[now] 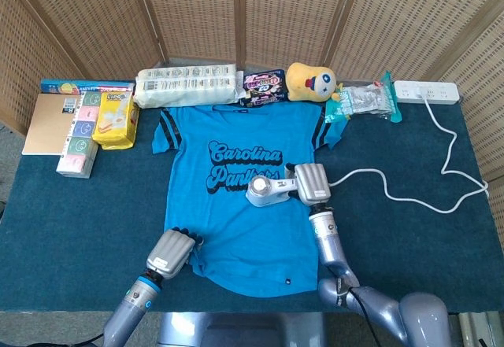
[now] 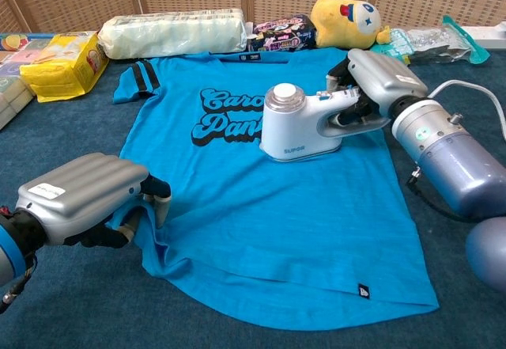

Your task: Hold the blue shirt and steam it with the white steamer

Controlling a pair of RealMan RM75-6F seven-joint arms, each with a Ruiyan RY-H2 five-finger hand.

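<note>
Blue shirt (image 2: pixel 277 206) is lying on the worktop (image 1: pixel 79 213); left robot hand (image 2: pixel 83 206) is gripping its near-left hem while right robot hand (image 2: pixel 371 88) is holding the white steamer (image 2: pixel 296 123) on it.

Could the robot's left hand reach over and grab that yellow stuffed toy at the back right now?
Probably not. The left hand is gripping the hem of the blue shirt at the near edge, while the yellow toy sits at the far side, beyond the shirt and the steamer that the right hand holds.
</note>
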